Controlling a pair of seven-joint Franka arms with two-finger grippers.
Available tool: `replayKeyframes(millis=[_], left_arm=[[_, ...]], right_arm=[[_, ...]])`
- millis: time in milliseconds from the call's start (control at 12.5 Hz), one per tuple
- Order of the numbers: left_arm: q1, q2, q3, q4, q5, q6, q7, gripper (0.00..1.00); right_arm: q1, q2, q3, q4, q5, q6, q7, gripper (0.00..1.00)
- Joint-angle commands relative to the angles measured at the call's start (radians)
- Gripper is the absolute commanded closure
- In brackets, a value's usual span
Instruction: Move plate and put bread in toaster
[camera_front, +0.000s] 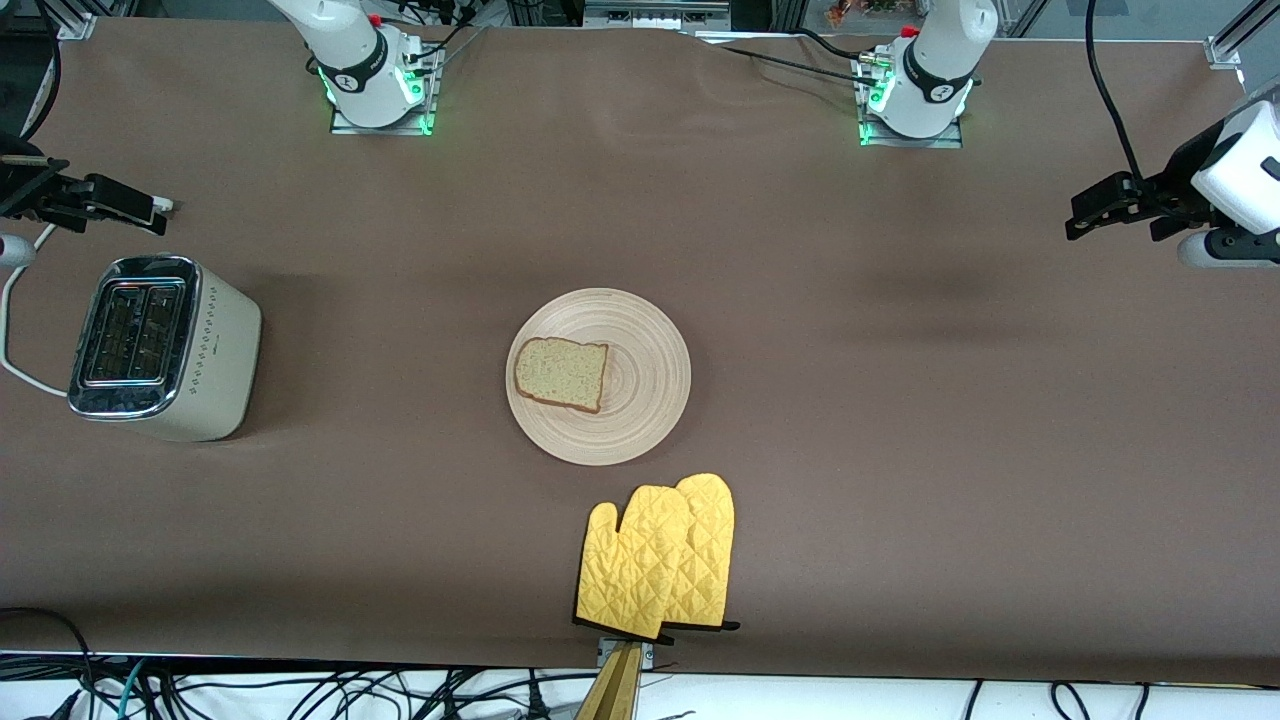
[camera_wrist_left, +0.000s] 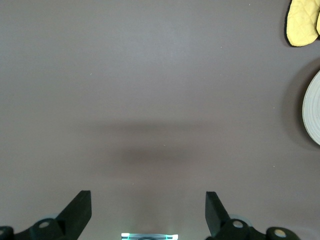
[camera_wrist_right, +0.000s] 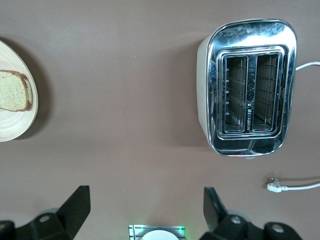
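The pale wooden plate (camera_front: 650, 340) lies in the middle of the table with the bread slice (camera_front: 561, 373) flat on it. The cream toaster (camera_front: 160, 347) stands upright at the right arm's end, both slots empty. My right gripper (camera_front: 150, 208) is open and empty over the table beside the toaster; its wrist view shows the toaster (camera_wrist_right: 250, 87), the plate's edge (camera_wrist_right: 12, 125) and the bread (camera_wrist_right: 15, 90). My left gripper (camera_front: 1078, 220) is open and empty over bare table at the left arm's end; its wrist view shows the plate's rim (camera_wrist_left: 312, 115).
A pair of yellow oven mitts (camera_front: 660, 560) lies nearer to the front camera than the plate, at the table's edge, and shows in the left wrist view (camera_wrist_left: 302, 22). The toaster's white cord (camera_front: 15, 330) loops round on the table; its plug (camera_wrist_right: 274, 186) lies loose.
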Motion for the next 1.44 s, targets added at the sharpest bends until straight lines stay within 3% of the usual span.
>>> replayKeyframes(millis=[0, 1197, 1356], left_arm=[[0.008, -0.003, -0.004, 0.013, -0.001, -0.014, 0.001, 0.00], [-0.043, 0.077, -0.010, 0.094, 0.041, 0.004, -0.011, 0.00], [-0.031, 0.072, -0.051, 0.090, 0.041, 0.048, -0.011, 0.00]], right_arm=[[-0.002, -0.001, -0.001, 0.009, -0.003, -0.002, -0.008, 0.00], [0.032, 0.005, 0.010, 0.015, -0.011, 0.024, 0.010, 0.00], [0.057, 0.031, 0.013, 0.008, -0.009, 0.004, 0.009, 0.00]])
